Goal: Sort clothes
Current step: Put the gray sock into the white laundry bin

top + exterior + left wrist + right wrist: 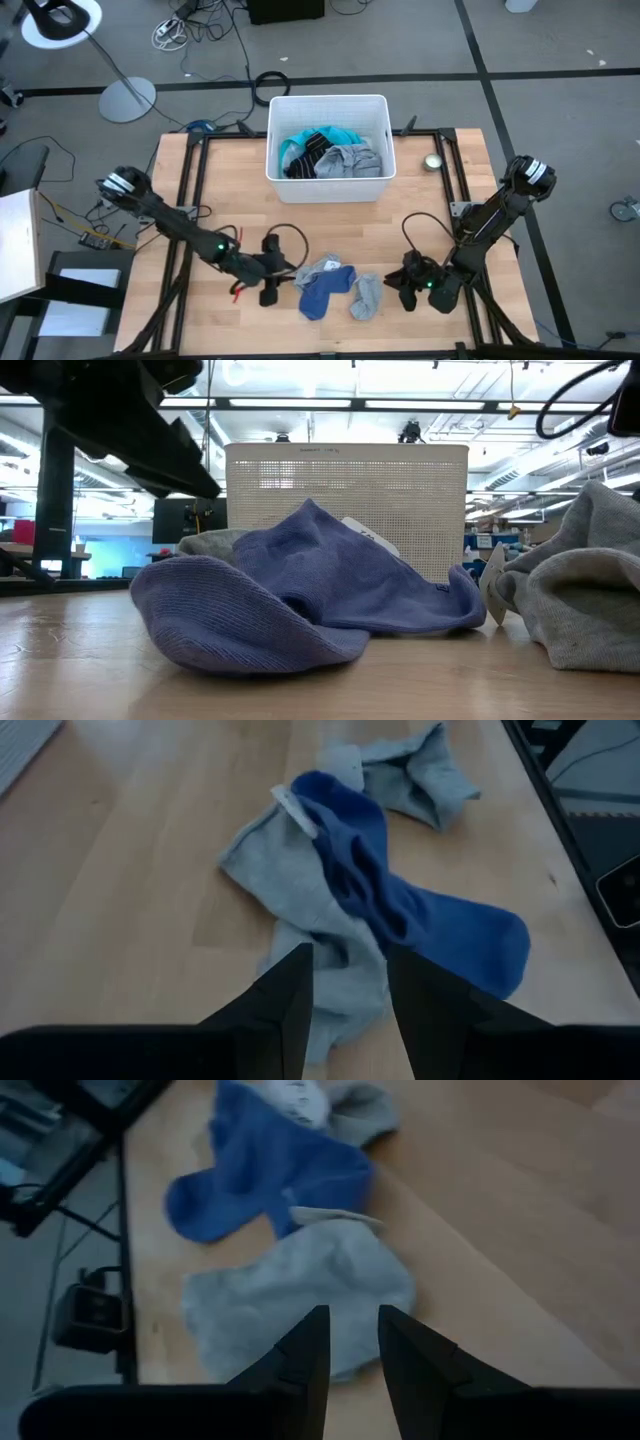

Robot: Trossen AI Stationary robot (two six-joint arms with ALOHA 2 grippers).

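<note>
**Three socks lie between two lowered hands, with a part-filled bin behind**

Three socks lie in a loose cluster near the front edge of the wooden tabletop point(225, 200). We see a blue sock point(322, 290) in the middle, draped partly over a pale grey sock point(318, 267) beside it, the two touching. A second grey sock point(366, 296) lies just to the right of them, near the blue one.

The left hand point(272, 271) sits low just left of the cluster. From its wrist view we see its two dark fingers point(290, 1010) set with a gap between them, holding nothing, their tips over the end of the pale grey sock point(300, 900), with the blue sock point(400, 910) lying across it.

The right hand point(403, 283) sits low just right of the cluster. Its fingers point(305, 1355) are parted by a narrow gap and are empty, the tips over the near edge of the second grey sock point(300, 1290). The blue sock point(270, 1170) lies beyond it.

Further back, at the middle of the tabletop, stands a white rectangular bin point(328, 185). Inside it we see a turquoise piece point(335, 135), a dark piece with light stripes point(308, 155) and a grey garment point(350, 160), bunched together. In the low view the blue sock point(300, 590) fills the foreground, with the bin's perforated wall point(346, 490) behind it.
</note>
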